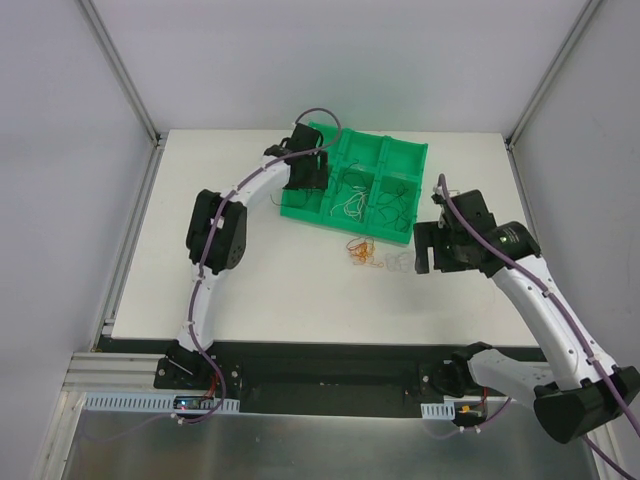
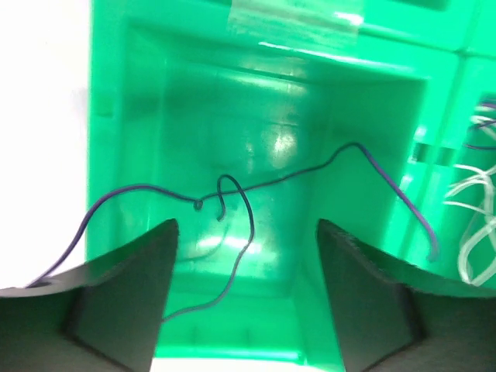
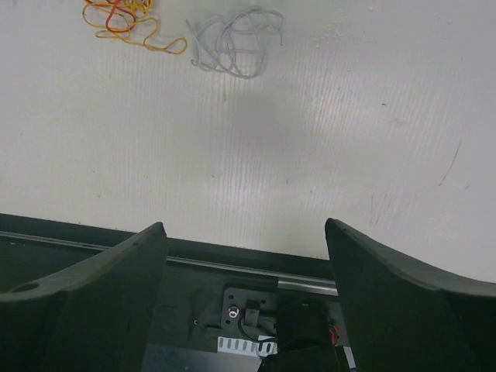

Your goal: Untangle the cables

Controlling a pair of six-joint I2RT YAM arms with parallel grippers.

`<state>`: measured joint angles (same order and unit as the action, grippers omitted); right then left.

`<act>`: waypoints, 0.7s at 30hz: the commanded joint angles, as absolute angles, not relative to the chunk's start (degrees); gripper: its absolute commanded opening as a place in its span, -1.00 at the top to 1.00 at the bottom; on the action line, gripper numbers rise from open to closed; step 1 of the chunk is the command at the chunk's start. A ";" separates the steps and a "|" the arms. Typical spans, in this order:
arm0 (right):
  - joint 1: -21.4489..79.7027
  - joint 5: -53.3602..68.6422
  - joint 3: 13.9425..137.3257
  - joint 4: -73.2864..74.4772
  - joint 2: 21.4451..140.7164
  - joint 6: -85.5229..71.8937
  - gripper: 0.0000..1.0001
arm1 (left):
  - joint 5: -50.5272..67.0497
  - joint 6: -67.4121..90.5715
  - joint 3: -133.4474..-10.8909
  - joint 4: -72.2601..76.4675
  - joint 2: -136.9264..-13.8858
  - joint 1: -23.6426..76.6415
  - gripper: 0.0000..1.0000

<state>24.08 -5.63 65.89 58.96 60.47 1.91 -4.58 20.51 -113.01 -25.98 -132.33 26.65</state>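
Left end effector: Your left end effector (image 2: 246, 232) hangs over the left-hand compartment of the green tray (image 1: 395, 145), fingers apart and clamped on nothing.
Dark wire: A single dark wire (image 2: 155, 187) lies across that compartment. Its middle is twisted into a small loop, one end is draped over the left wall and the other climbs the right wall.
Why there: The fingers stand on either side of the loop, which suggests the tray sorts strands by colour and this compartment takes the dark ones.
Neighbouring compartment: White wires (image 2: 477, 194) curl in the compartment to the right, apart from the dark strand.
Right end effector: Your right end effector (image 3: 244, 232) waits well above the near part of the counter (image 3: 310, 139), fingers wide with nothing between them.
Unsorted pile: Orange and red wires (image 3: 124, 19) sit knotted together on the counter just in front of the tray. A pale bundle (image 3: 232, 39) lies just beside them, not visibly touching.
Why it waits: From there the right arm looks ready to reach forward to that pile without crossing the left arm.
Progress: Some strands are in the tray, but the two bundles on the counter are yet to be separated.
Risk: The wires are hair-thin and springy, so a pinch may lift several at once.
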 commanded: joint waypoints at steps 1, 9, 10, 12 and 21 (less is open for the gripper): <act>23.82 -2.20 66.62 55.82 62.65 0.71 -0.70 | -0.80 18.46 -115.58 -27.77 -121.83 26.89 -0.64; 23.73 1.30 76.27 47.47 76.70 -5.09 -0.67 | 4.39 18.46 -104.44 -31.46 -106.81 26.81 -0.98; 23.64 1.32 78.46 46.59 78.90 -6.05 -0.65 | 4.74 17.67 -101.54 -31.73 -103.05 26.81 -0.96; 23.56 1.32 83.47 45.01 84.61 -7.47 -0.61 | 6.15 16.09 -96.01 -31.99 -96.62 26.81 -0.93; 23.47 -2.02 107.82 41.83 110.63 -8.35 -0.16 | 10.11 17.75 -67.00 -36.64 -65.69 26.81 -0.89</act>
